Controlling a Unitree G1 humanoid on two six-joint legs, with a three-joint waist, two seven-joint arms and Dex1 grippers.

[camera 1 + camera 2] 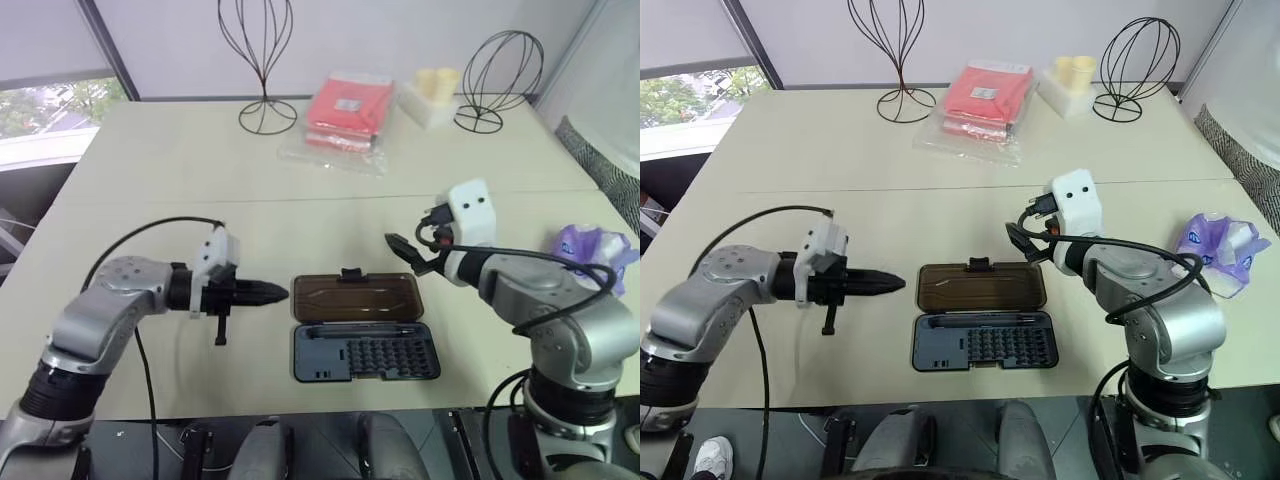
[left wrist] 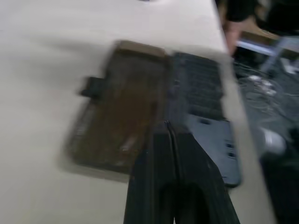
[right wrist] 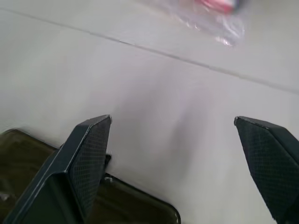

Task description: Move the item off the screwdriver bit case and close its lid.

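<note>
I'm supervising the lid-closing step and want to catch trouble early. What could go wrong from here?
The lid lies flat open, so the shut left end effector beside it may push the screwdriver bit case sideways rather than flip it. The tray sits near the table's front edge and could slide off. The open right end effector hovering above the latch tab might snag it.

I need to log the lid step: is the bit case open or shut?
Open. The lid lies flat on the table behind the tray, bits exposed.
</note>
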